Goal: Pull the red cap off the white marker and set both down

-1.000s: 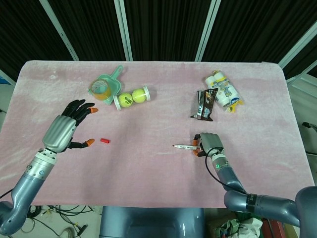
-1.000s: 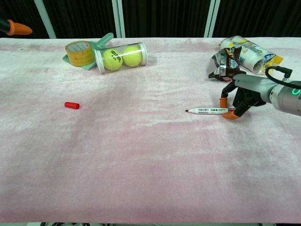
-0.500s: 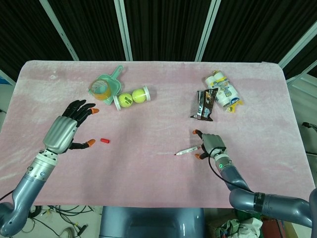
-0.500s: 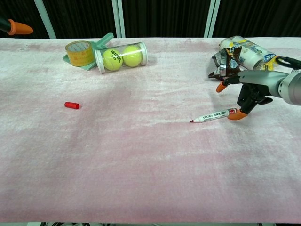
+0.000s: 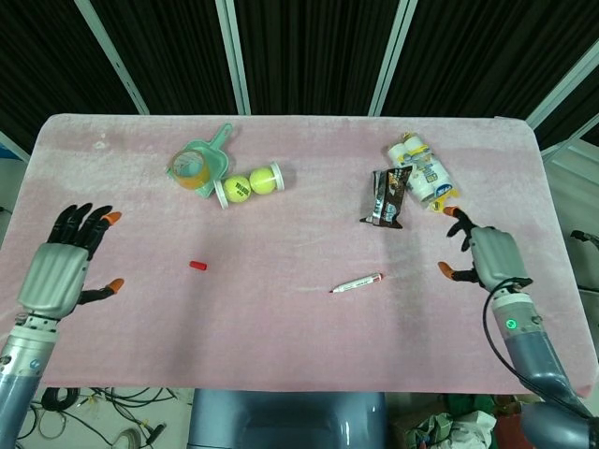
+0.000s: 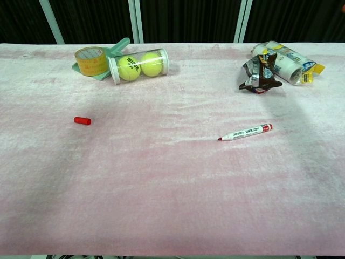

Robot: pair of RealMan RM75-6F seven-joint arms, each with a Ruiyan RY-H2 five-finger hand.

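The white marker point(image 5: 357, 282) point(image 6: 246, 131) lies uncapped on the pink cloth, slightly tilted, its red tip pointing left. The red cap point(image 5: 197, 267) point(image 6: 82, 121) lies by itself on the cloth well to the left. My left hand point(image 5: 65, 266) hovers at the table's left edge with its fingers spread, holding nothing. My right hand point(image 5: 485, 256) is at the right side, fingers apart and empty, well clear of the marker. Neither hand shows in the chest view.
A yellow tape roll point(image 5: 190, 168) on a green dustpan point(image 5: 213, 152) and a clear tube of tennis balls point(image 5: 250, 184) lie at the back left. A dark snack wrapper point(image 5: 386, 198) and a white packet point(image 5: 421, 170) lie at the back right.
My right hand let go of the marker and drew back to the right. My left hand pulled away leftward from the cap. The marker tilted and stays where it was left.
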